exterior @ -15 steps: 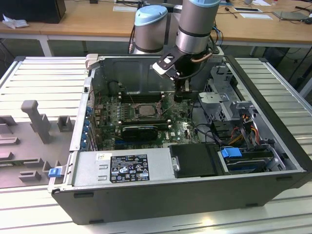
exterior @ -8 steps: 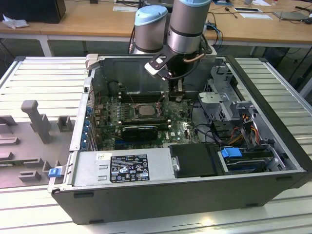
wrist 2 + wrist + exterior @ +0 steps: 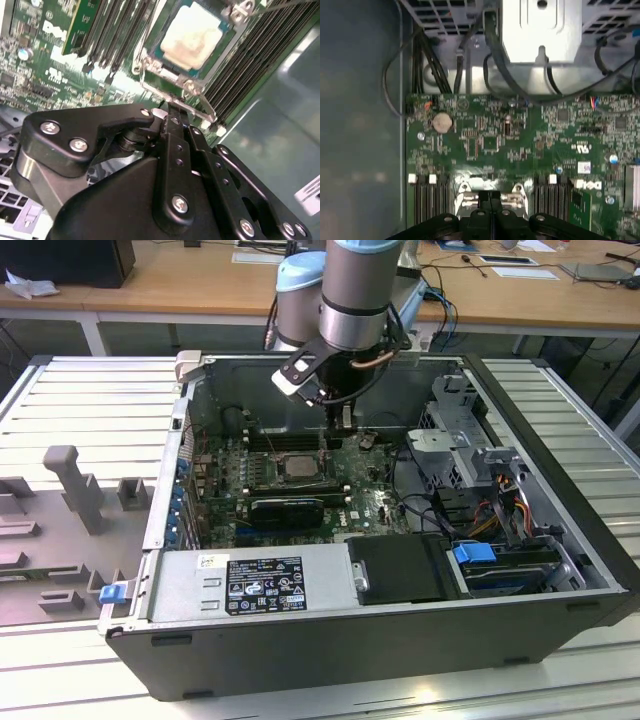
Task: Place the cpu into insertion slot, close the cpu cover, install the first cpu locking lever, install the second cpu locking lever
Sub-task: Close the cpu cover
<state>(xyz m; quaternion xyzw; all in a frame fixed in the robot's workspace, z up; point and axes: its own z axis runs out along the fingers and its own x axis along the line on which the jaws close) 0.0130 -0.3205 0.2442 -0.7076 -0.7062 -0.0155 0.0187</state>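
The cpu (image 3: 192,32), a pale silver square chip, lies seated in the insertion slot, which it hides, on the green board; it also shows in the exterior view (image 3: 300,466). The cpu cover (image 3: 167,75) lies flat around it as a silver frame. A thin silver locking lever (image 3: 200,102) runs along the socket's near edge. My gripper (image 3: 172,112) is shut, its black fingertips (image 3: 490,197) together and right at that lever bar (image 3: 512,199) on the socket's edge. Nothing is held between them. In the exterior view my gripper (image 3: 338,418) hangs just behind the socket.
Long black memory slots (image 3: 245,65) flank the socket on both sides. A black ribbed card (image 3: 285,508) lies in front of it. The drive cage (image 3: 445,425) and cable bundles (image 3: 490,510) fill the case's right side. The power supply (image 3: 260,585) sits at the front.
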